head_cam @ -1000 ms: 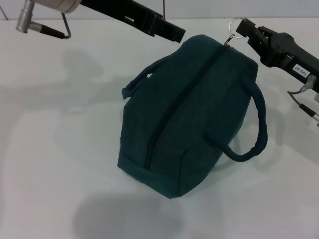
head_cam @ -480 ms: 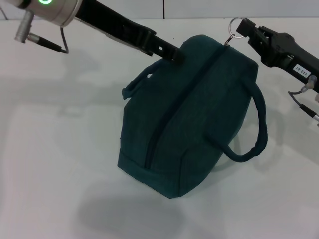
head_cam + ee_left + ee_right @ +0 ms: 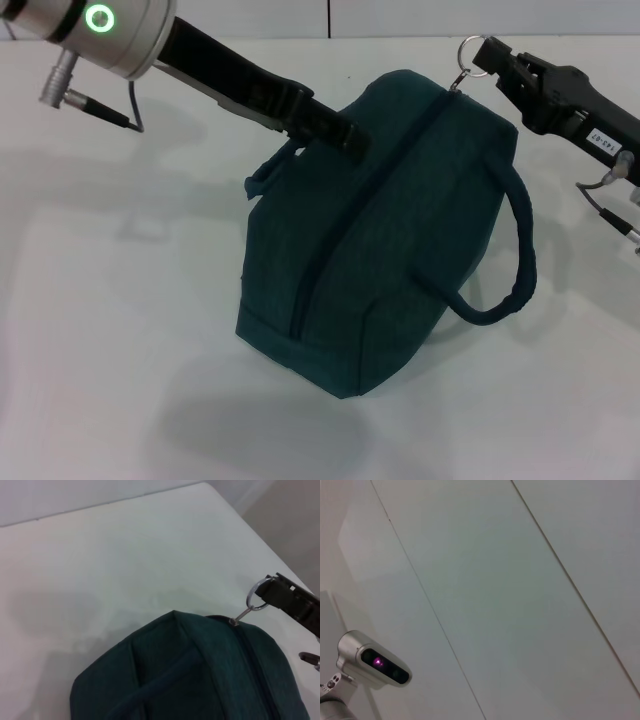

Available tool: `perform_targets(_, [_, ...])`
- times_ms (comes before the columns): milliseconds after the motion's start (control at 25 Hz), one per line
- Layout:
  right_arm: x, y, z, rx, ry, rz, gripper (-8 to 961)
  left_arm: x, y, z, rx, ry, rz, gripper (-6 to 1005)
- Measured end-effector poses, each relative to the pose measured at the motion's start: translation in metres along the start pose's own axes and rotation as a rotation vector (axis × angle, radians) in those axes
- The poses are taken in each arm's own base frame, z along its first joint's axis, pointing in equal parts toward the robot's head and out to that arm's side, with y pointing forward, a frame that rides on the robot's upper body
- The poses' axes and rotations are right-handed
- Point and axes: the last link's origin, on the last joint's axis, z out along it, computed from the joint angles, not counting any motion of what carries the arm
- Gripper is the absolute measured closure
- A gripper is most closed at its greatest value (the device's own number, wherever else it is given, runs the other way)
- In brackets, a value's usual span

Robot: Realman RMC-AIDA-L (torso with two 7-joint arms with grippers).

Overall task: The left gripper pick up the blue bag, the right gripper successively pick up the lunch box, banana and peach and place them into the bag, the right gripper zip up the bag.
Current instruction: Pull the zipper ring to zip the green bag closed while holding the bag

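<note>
The blue bag stands on the white table with its zipper closed along the top. Its ring zipper pull sticks out at the far end, and my right gripper is shut on it. The left wrist view shows that same ring pinched by the right gripper above the bag. My left gripper reaches in from the upper left, its tip against the bag's side just above the left loop handle. The lunch box, banana and peach are out of view.
The bag's right loop handle hangs out toward the right arm's cables. White table surrounds the bag. The right wrist view shows only wall panels and a grey camera unit.
My left arm has swung down and forward, bringing its gripper from above the far edge to the bag's side by the left handle. The right gripper and bag have stayed put.
</note>
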Motion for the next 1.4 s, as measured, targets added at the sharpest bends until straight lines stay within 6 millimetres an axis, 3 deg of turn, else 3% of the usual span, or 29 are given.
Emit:
perform_targets(480, [0.001,0.0,-0.001,0.002,0.0,0.002,939,-0.002,0.001,0.004,-0.003,-0.018,0.065,372])
perform_targets(680, [0.001,0.0,-0.001,0.002,0.0,0.002,939,-0.003,0.001,0.005,-0.006,-0.023,0.062,577])
perform_targets(800, [0.001,0.0,-0.001,0.002,0.0,0.002,939,-0.003,0.001,0.005,-0.009,-0.019,0.061,820])
perform_targets(1000, [0.001,-0.001,-0.001,0.007,0.0,0.002,939,-0.003,0.001,0.006,-0.013,-0.02,0.079,956])
perform_targets(1400, [0.008,-0.018,-0.011,0.14,0.031,0.033,939,-0.003,0.014,0.002,-0.132,0.015,0.135,958])
